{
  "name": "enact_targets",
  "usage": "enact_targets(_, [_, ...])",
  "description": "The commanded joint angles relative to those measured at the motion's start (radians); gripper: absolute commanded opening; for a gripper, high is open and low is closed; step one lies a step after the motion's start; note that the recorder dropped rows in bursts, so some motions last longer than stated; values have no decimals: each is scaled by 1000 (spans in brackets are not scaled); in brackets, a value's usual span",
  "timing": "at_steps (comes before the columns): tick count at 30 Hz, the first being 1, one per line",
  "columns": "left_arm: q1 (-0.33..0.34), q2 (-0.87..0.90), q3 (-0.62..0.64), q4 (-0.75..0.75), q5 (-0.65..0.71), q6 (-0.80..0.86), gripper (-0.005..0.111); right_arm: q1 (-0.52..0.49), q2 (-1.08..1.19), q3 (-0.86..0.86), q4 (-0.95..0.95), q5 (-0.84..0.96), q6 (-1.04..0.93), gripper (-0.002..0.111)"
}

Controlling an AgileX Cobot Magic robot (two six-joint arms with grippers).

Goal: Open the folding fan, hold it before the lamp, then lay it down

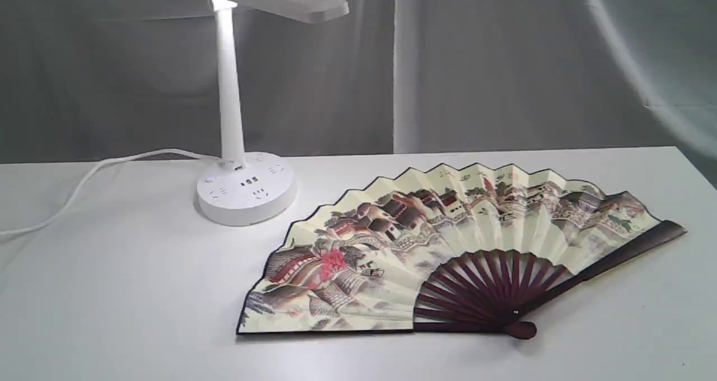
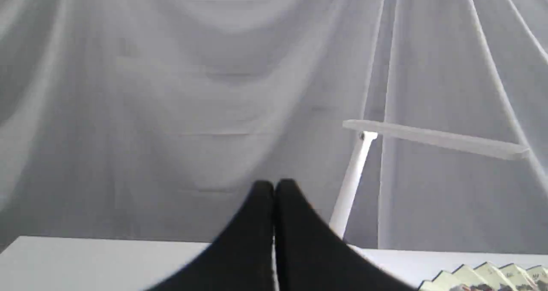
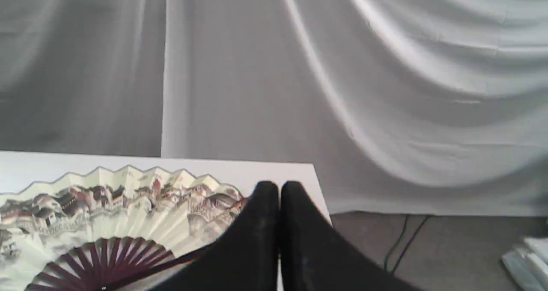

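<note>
The folding fan (image 1: 448, 246) lies spread wide open and flat on the white table (image 1: 112, 291), painted side up, its maroon ribs meeting at the pivot near the front. Part of the fan (image 3: 107, 205) shows in the right wrist view, and its pleated edge (image 2: 483, 276) in the left wrist view. The white lamp (image 1: 235, 117) stands lit behind and to the left of the fan; the lamp (image 2: 355, 175) also appears in the left wrist view. My left gripper (image 2: 274, 186) and right gripper (image 3: 278, 187) are shut on nothing, held above the table. Neither arm shows in the exterior view.
The lamp's white cord (image 1: 84, 185) trails left across the table. Grey curtains (image 1: 504, 61) hang behind. The table's right edge (image 3: 319, 188) drops to a floor with dark cables (image 3: 402, 239).
</note>
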Motion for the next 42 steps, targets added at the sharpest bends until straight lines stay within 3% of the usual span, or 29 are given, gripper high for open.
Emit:
enact_targets(1, [-6,-59,-3,-10,-7,-8,0,1,-85,4,-17,9,-7,0])
enact_targets(11, [-5,-153,2,-7,-9,-3,0,1,-165,2,-66,56,-24,0])
enact_targets(17, [-5,-153,76,-20,-55,-3,0,1,-165,43,-26,-9,-27,0])
enact_targets(26, [-6,-153,399,-11,-401,-6,0,1,-165,306,62,-234,-27,0])
enact_targets(37, [-6,-153,739,6,-619,-8,0,1,-165,641,59,-548,-27,0])
enact_targets(42, [-6,-153,863,6,-814,-8,0,1,-165,748,65,-706,-22,0])
